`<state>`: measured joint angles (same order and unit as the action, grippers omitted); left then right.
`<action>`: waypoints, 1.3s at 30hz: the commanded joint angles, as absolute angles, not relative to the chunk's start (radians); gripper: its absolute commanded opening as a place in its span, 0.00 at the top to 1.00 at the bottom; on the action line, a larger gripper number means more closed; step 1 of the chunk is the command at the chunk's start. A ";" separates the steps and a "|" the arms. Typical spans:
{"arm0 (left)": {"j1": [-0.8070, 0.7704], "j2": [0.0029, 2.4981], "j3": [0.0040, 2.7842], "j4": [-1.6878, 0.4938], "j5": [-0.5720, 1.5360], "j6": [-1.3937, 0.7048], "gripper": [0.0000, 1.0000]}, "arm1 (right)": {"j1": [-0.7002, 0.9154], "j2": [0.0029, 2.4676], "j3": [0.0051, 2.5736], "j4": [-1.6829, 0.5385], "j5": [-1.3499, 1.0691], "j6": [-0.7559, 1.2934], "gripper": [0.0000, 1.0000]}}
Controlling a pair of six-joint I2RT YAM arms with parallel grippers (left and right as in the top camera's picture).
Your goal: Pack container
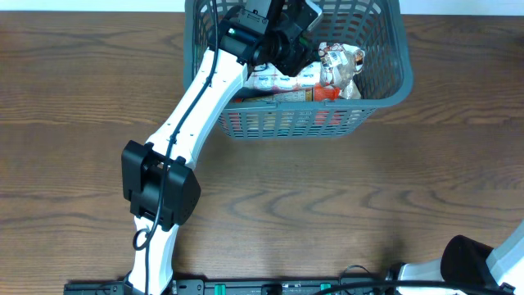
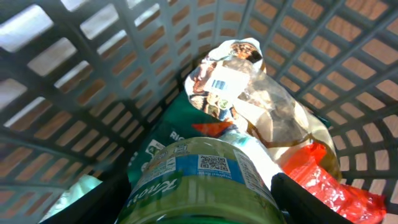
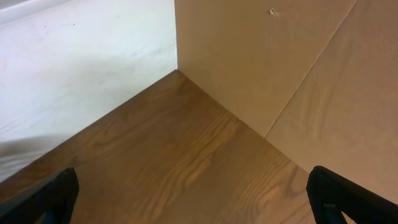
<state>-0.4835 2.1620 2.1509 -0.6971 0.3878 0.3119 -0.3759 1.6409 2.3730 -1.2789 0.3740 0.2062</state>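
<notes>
Basket (image 1: 286,123) at 12 o'clock on table (image 1: 327,205); stiff, light plastic, probably best taken by rim. Left gripper (image 2: 199,202) clamped part-open round green jar (image 2: 193,177) inside it; right gripper (image 3: 193,205) spread wide, empty.

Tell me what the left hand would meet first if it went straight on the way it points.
Probably the dark green flat packet just beyond the green-labelled round plastic bottle the left hand grips, then the crinkled clear plastic bag; depth is hard to judge.
</notes>
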 commanded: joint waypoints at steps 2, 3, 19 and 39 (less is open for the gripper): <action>-0.481 2.140 2.162 -0.679 0.372 0.321 0.90 | -0.378 1.640 2.372 -1.279 0.381 0.224 0.01; -0.481 2.140 2.162 -0.679 0.372 0.321 0.64 | -0.378 1.640 2.372 -1.279 0.381 0.224 0.01; -0.452 1.935 2.162 -0.656 0.078 0.194 0.02 | -0.378 1.640 2.372 -1.279 0.381 0.224 0.01; -0.158 1.517 2.162 -0.755 -0.177 0.024 0.01 | -0.378 1.640 2.372 -1.279 0.381 0.224 0.01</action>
<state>-0.1638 1.5063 2.1544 -0.7418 -0.1654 0.0475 -0.3759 1.6409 2.3730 -1.2789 0.3740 0.2062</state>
